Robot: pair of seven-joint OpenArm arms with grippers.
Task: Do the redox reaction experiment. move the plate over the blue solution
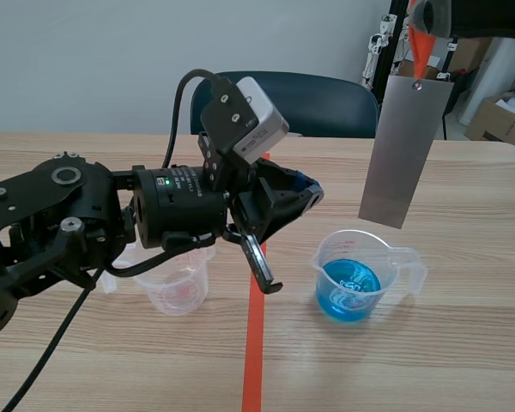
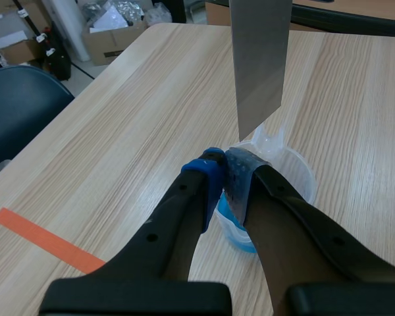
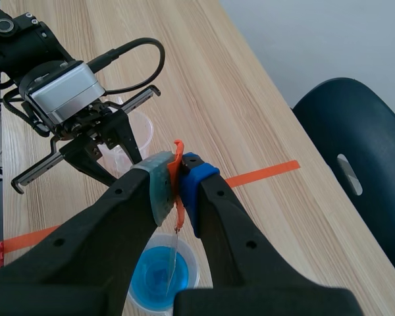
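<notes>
Pale wood-grain table fills your scene, with a dark blue chair behind its far edge against a plain wall; your left arm is the bulkiest thing on it, lying low across the left half with a grey camera box on its wrist; the left gripper points right above the orange-red tape line, and its wrist view shows the two pads pressed together with nothing between them.

Next in size, the grey metal plate hangs upright, slightly tilted, at the far right; its lower edge sits above the rim of the clear beaker, not dipped in; the right gripper comes in at the top right, and you can see in its own view that the fingers are clamped on the orange tab from which the plate hangs.

That beaker stands right of the tape line, its handle turned right, with the blue solution pooled low inside; an empty clear cup stands left of the line, partly under your left arm, well apart from the beaker.
</notes>
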